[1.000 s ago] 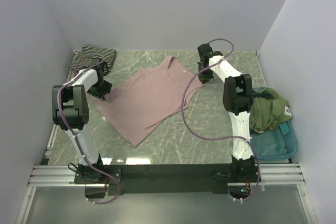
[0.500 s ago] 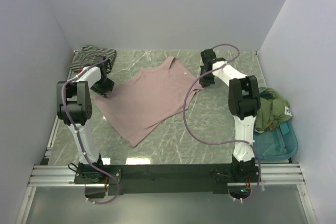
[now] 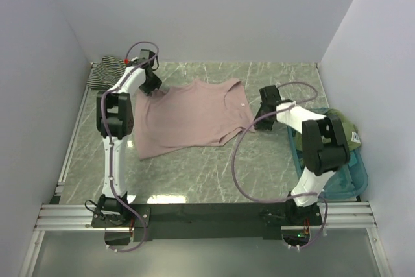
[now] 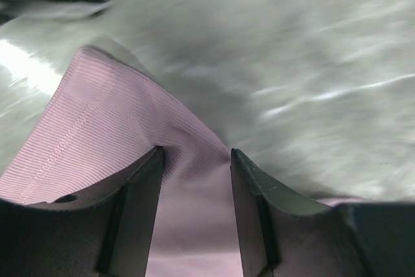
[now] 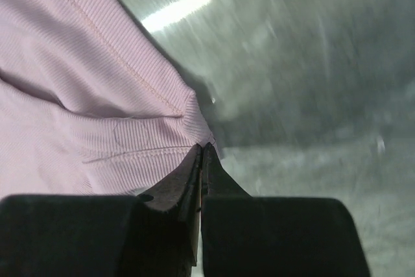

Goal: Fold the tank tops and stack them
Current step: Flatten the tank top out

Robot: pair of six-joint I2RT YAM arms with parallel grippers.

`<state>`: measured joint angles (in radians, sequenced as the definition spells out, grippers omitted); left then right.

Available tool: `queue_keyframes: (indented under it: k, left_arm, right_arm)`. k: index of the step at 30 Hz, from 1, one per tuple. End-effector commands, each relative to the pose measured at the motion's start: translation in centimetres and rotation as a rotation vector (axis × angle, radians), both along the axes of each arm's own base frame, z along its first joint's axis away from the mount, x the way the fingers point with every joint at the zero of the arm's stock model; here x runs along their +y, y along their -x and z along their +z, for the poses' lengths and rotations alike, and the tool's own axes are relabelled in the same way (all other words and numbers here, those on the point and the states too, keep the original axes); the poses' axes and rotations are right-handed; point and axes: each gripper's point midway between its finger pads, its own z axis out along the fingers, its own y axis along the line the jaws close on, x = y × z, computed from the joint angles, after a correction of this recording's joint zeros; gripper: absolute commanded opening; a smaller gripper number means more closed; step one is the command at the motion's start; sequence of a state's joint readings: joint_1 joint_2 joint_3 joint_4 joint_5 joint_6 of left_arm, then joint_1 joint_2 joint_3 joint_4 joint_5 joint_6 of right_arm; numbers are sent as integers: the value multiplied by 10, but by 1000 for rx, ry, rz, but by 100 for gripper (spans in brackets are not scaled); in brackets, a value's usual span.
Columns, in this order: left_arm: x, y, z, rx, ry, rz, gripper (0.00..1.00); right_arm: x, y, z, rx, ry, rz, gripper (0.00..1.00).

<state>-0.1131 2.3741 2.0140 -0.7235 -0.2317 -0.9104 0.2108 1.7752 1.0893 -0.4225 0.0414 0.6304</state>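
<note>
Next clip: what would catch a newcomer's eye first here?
First, the dusty pink tank top spread flat in the centre with a tool at each end. The right tool is shut on its right edge, and the left tool straddles a raised fold at its far-left corner. After that, the striped top bunched in the far-left corner and an olive garment heaped on the teal tray at the right.

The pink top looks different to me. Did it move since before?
Yes. The pink top turned: its left corner went back toward the striped top, and its right edge came nearer the teal tray.
</note>
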Motion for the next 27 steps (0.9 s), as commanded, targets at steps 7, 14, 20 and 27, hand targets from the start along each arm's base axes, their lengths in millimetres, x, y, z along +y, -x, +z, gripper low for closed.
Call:
queue_keyframes:
  k: [7, 14, 20, 27]
  left_arm:
    - [-36, -63, 14, -169, 70, -189, 54]
    - [-48, -89, 53, -317, 93, -276, 61]
    - [-40, -98, 138, -509, 90, -302, 74]
    - [-24, -67, 186, -538, 100, -259, 74]
  right_arm:
    - [-11, 29, 25, -150, -78, -164, 0]
    - [-28, 30, 25, -147, 4, -182, 0]
    - [-46, 26, 21, -132, 19, -201, 0]
    - [-46, 25, 14, -118, 9, -199, 0]
